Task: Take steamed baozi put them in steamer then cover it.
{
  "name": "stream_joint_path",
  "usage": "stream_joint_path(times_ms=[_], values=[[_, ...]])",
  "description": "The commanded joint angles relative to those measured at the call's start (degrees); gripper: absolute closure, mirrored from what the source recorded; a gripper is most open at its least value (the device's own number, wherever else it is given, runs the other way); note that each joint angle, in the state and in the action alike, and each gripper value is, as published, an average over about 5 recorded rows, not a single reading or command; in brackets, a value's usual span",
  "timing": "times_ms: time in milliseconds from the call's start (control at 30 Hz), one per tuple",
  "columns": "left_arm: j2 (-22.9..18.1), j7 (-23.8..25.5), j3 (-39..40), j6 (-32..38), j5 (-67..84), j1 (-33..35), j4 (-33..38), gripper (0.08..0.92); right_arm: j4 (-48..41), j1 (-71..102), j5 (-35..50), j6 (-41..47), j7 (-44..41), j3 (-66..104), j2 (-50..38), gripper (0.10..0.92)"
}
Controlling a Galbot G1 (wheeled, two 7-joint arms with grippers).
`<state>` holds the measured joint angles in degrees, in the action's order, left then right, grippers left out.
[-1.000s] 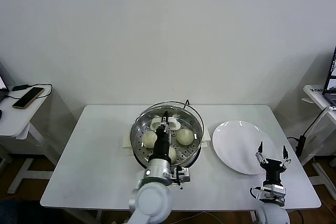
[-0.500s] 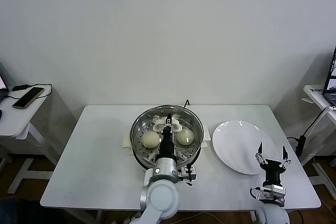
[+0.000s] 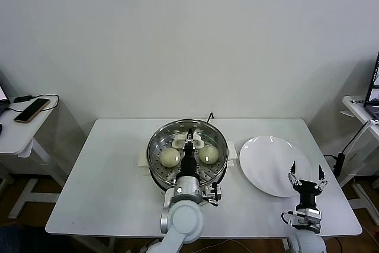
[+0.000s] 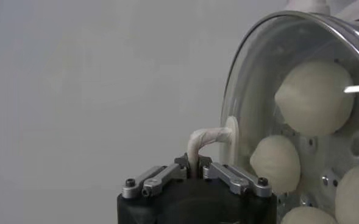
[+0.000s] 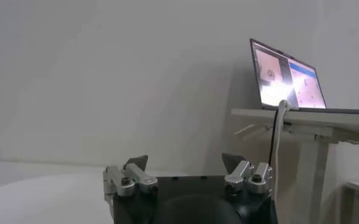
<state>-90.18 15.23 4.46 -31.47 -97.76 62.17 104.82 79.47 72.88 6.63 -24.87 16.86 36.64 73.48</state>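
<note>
The steamer [image 3: 155, 161] stands at the table's middle. The glass cover [image 3: 204, 131] lies over it, rim to rim. My left gripper [image 3: 190, 137] is above the pot's centre, shut on the cover's white handle [image 3: 181, 142]. Two baozi [image 3: 170, 157] show through the glass in the head view. The left wrist view shows my left gripper [image 4: 194, 163] clamped on the handle [image 4: 206, 137], the cover [image 4: 249, 79] and several baozi [image 4: 313, 97] on the perforated tray behind it. My right gripper [image 3: 306, 177] is open and empty at the plate's front right; it also shows in the right wrist view [image 5: 184, 161].
An empty white plate [image 3: 269, 164] lies right of the steamer. A phone [image 3: 31, 109] lies on a small side table at far left. A laptop [image 5: 286, 82] stands on a desk at far right. The white table [image 3: 112, 176] extends left of the pot.
The cover has come down from a tilted, offset pose behind the pot to lie level over the steamer. My left arm shifted slightly right with it. The right arm has not moved.
</note>
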Motion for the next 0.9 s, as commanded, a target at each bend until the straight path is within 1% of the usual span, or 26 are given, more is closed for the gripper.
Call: stream_joint_path(times_ms=[33,600,700,900], values=[[-0.16,0.49,-0.24,0.24,-0.78,-0.14,-1.11,0.804,-0.03,-0.11,-0.08,-0.01,-0.02,0.07,-0.07,0.203],[0.04,1.03,-1.01,1.03,-0.74,0.53,-0.87,0.801,-0.30,-0.30,-0.34,-0.03,-0.01,0.02,0.00,0.203],[0.29,1.12,-1.11,1.05,-0.45,0.74,-0.02,0.755,-0.33,-0.25,-0.39,-0.04,-0.04,0.01,-0.05,0.203],[1.76,1.16,-0.87,0.91,2.23,1.40,3.78,0.584,-0.46,-0.06,-0.66,-0.13,-0.11,-0.03,-0.07,0.203]])
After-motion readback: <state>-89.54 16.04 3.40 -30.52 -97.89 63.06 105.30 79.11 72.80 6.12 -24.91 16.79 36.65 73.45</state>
